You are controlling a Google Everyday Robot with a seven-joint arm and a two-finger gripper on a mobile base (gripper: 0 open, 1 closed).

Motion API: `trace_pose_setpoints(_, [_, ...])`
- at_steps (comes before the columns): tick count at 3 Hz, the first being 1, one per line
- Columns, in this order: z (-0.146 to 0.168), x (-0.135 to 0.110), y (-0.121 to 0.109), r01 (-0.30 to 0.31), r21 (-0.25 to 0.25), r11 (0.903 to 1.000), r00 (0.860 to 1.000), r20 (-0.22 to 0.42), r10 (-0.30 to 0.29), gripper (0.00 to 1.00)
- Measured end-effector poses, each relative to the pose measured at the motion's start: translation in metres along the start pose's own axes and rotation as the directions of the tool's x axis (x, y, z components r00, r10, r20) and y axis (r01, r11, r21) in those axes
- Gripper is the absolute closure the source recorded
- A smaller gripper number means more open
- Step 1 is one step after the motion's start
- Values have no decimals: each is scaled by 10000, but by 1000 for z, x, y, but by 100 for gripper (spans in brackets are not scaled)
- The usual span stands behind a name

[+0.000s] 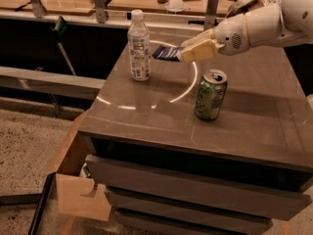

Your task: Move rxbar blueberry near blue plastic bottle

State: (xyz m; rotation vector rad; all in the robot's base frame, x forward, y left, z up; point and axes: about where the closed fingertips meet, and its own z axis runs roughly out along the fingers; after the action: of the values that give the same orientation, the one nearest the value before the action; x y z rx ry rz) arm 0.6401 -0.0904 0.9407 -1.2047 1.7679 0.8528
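Note:
The rxbar blueberry (pixel 165 52) is a flat dark navy wrapper held well above the back of the grey-brown cabinet top (pixel 146 106). My gripper (pixel 182 53) comes in from the right on a white arm and is shut on the bar's right end. The blue plastic bottle (pixel 139 45), clear with a white cap and a pale label, stands upright at the back left, a short gap left of the bar.
A green soda can (pixel 211 95) stands open-topped in the middle right of the top, in front of my gripper. A curved light reflection crosses the top. A cardboard box (pixel 73 180) sits on the floor at the left. Cluttered wooden benches run behind.

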Motion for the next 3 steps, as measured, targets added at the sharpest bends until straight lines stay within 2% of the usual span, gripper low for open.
trace_pose_setpoints(1, [12,3,-2,27,-74,10000,10000,-30,-27,100])
trace_pose_setpoints(3, [38,13,-5,22,-542,9985,9992,-389,-43,59])
